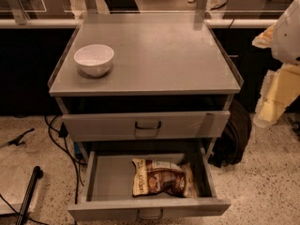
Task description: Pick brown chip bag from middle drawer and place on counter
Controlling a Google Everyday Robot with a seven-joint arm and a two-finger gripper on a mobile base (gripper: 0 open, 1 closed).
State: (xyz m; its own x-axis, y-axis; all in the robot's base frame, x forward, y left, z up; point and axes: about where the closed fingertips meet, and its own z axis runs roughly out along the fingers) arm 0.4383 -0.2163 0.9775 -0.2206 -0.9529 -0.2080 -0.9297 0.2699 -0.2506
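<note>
One drawer stands pulled out: the middle drawer, lowest in the cabinet, grey metal, wide and shallow. A small greyish handle sits low on its front.

The brown chip bag lies flat on the drawer floor, right of centre, with its long side running across the drawer. It is dark brown and crinkled, with cream-yellow ends, pale lettering and a round chip picture. Its right end is near the drawer's right wall; bare drawer floor shows to its left.

Above it, the upper drawer is pushed in, with a dark handle centred on its front.

The counter is flat, dull grey metal with low raised rims along both sides. A white bowl stands upright on it near the front left corner.

The gripper is at the right edge of the view, pale yellow, out beside the cabinet's right side and off the counter. It is well apart from the bag and touches nothing that I can see. Its fingers are apart. A white rounded arm part hangs above it.

On the speckled floor, dark cables run along the cabinet's left side, and a black bag sits against its right side.
</note>
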